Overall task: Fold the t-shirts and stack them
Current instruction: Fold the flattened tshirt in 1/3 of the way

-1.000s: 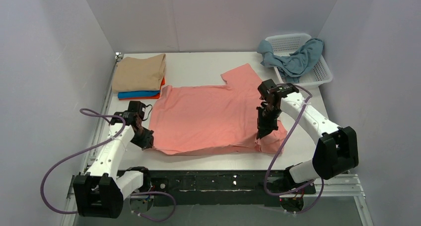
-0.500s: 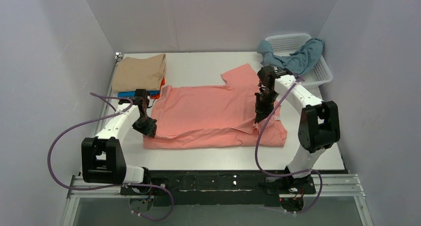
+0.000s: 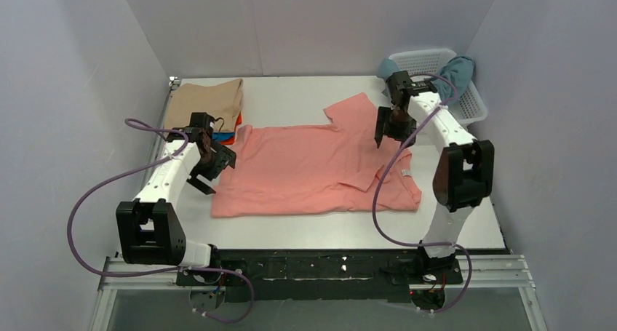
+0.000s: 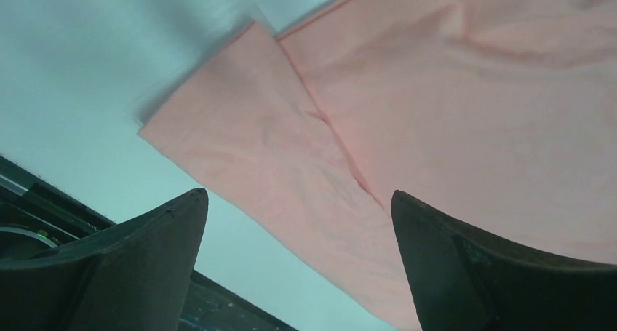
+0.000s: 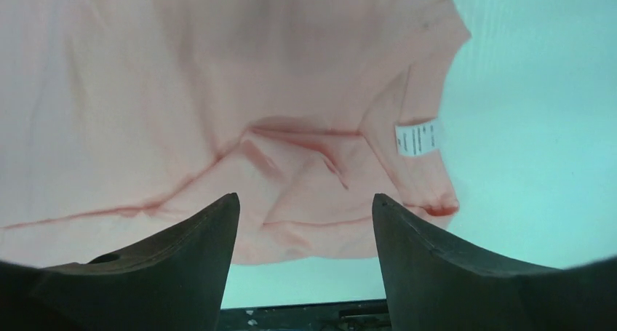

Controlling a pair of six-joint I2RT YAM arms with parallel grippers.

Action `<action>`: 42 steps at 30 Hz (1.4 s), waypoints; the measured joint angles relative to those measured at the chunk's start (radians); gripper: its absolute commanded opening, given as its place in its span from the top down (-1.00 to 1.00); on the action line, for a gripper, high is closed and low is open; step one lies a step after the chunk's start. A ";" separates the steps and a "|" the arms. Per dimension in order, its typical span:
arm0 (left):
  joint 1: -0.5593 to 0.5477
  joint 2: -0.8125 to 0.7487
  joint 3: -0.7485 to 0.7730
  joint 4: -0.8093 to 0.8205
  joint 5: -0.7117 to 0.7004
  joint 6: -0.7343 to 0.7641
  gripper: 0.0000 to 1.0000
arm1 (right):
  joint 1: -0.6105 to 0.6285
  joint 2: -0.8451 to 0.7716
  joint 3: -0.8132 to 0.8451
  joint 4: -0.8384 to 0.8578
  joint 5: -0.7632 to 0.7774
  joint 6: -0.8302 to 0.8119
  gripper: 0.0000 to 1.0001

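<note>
The left arm [image 3: 169, 177] and right arm [image 3: 438, 124] wear smooth white plastic shells, broken by boxy black joint housings [image 3: 149, 233], the biggest roughly midway along each arm. A thin purple cable [image 3: 87, 200] trails in a loose loop beside each arm. The black left hand [image 3: 216, 172] and right hand [image 3: 384, 136] carry broad, matte dark fingers [image 4: 131, 265] tapering to blunt tips.

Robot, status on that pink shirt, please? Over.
Left gripper, right gripper open, empty. Pink shirt flat on table, near edge folded over. Nothing blocking.

Plain lavender-grey walls [image 3: 73, 91] (evenly lit) enclose a white table [image 3: 291, 98].
</note>
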 measured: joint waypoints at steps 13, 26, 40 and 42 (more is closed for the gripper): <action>-0.069 -0.015 -0.210 0.226 0.382 0.113 -0.97 | 0.075 -0.458 -0.749 0.429 -0.396 0.011 -0.68; -0.071 -0.008 -0.318 0.321 0.391 0.154 -0.97 | 0.084 -0.258 -0.697 0.667 -0.399 0.064 -0.67; -0.071 -0.037 -0.298 0.260 0.373 0.165 -0.96 | 0.096 -0.051 -0.222 0.574 -0.238 0.134 -0.70; -0.071 -0.053 -0.286 0.253 0.371 0.165 -0.97 | 0.096 -0.068 -0.225 0.545 -0.210 0.130 -0.70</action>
